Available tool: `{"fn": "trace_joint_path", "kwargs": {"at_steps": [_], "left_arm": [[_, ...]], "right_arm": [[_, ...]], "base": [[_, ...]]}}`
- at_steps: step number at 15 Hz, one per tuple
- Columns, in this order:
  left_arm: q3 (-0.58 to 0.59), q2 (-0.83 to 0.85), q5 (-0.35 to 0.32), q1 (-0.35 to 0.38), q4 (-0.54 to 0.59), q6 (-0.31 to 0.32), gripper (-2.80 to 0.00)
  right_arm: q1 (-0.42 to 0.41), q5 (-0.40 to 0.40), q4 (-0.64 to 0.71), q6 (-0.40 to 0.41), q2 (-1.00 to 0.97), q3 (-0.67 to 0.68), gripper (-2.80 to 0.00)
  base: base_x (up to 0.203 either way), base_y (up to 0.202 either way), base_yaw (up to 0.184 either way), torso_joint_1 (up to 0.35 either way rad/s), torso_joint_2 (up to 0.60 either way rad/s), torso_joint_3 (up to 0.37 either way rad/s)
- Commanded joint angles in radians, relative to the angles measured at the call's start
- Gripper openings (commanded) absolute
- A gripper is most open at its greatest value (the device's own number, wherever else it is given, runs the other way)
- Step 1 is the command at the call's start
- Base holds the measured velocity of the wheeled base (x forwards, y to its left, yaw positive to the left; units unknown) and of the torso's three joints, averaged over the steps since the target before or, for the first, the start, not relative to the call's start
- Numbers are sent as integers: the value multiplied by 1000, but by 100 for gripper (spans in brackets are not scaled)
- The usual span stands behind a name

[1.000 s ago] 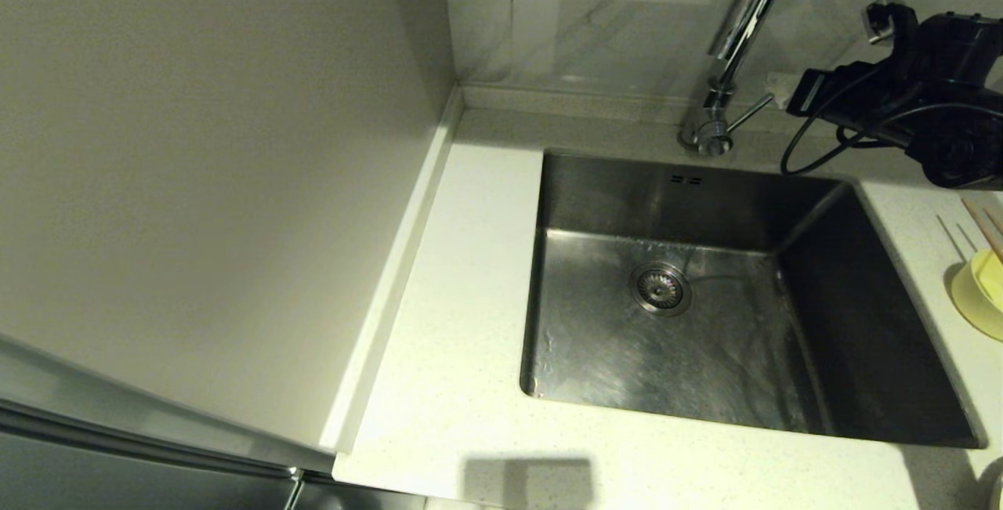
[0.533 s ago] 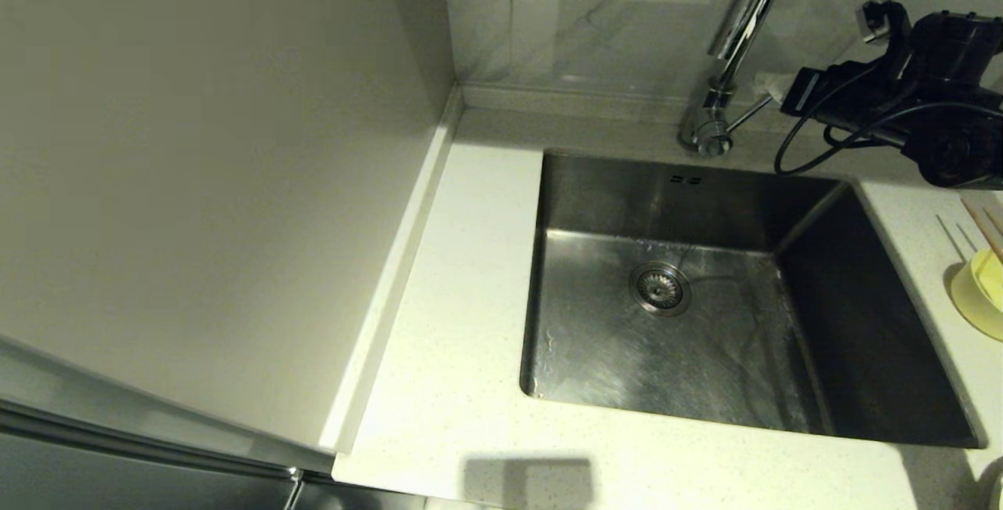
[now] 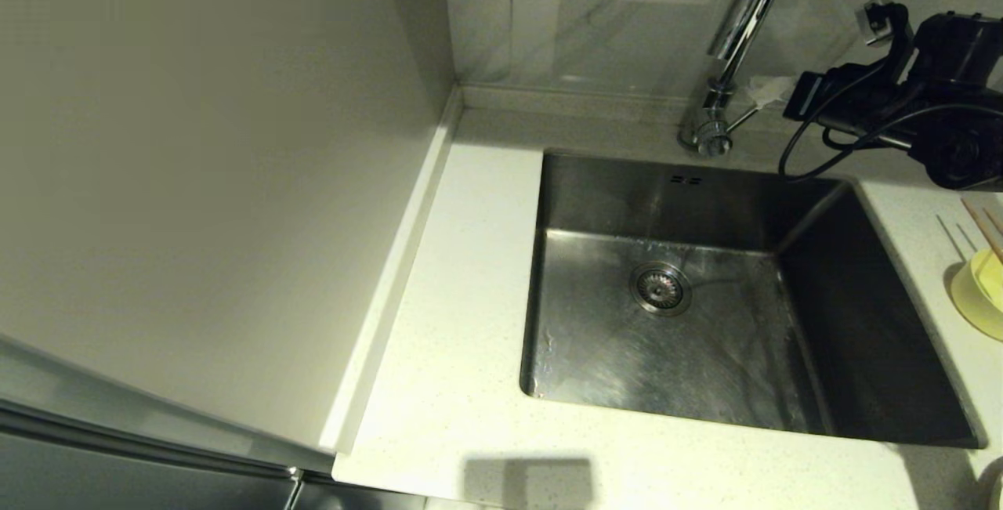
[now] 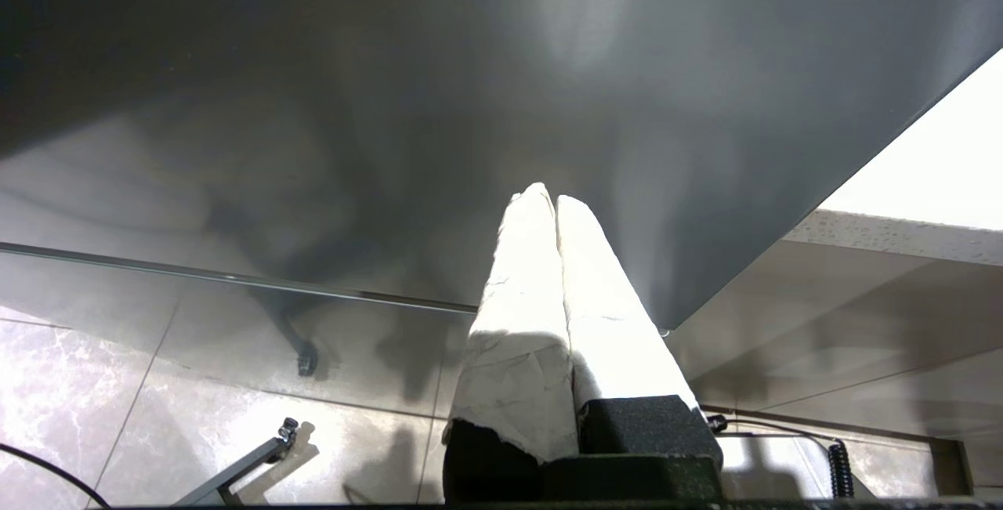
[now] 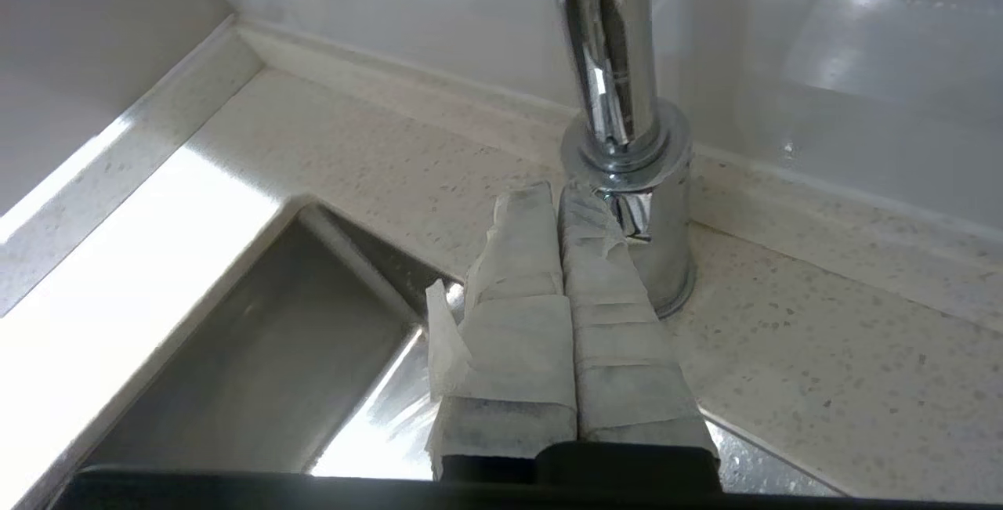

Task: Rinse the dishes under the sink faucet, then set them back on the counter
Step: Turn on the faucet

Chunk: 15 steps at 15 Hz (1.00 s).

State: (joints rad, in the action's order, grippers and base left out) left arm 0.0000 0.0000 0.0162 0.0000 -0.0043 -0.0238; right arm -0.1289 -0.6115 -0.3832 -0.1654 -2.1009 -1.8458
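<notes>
I have the right gripper (image 5: 558,195) at the sink faucet (image 3: 740,24), fingers pressed together against its lever (image 3: 740,117): turning water on. Next, push the lever further. Bowl (image 3: 981,291) and chopsticks (image 3: 983,229) wait on the counter (image 3: 462,298). Left gripper (image 4: 552,200) parked, fingers together.

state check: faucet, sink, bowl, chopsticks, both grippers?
sink faucet: no water running
sink: no dishes inside
bowl: on the counter, right of sink
chopsticks: in the bowl
right gripper: shut, tips at the faucet lever
left gripper: shut, parked low
</notes>
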Motion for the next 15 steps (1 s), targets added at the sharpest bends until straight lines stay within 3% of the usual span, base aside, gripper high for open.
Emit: {"fn": "trace_joint_path", "kwargs": {"at_steps": [1, 10, 15], "left_arm": [[0, -2, 1, 0, 0, -1, -280], [0, -2, 1, 0, 0, -1, -280], [0, -2, 1, 0, 0, -1, -280]], "right_arm": [[-2, -15, 1, 14, 16, 26, -280], [-31, -51, 44, 92, 52, 88, -280], [-32, -58, 129, 90, 69, 24, -280]], "base": [[0, 0, 0, 0, 0, 0], [0, 0, 0, 0, 0, 0], [0, 0, 0, 0, 0, 0]]}}
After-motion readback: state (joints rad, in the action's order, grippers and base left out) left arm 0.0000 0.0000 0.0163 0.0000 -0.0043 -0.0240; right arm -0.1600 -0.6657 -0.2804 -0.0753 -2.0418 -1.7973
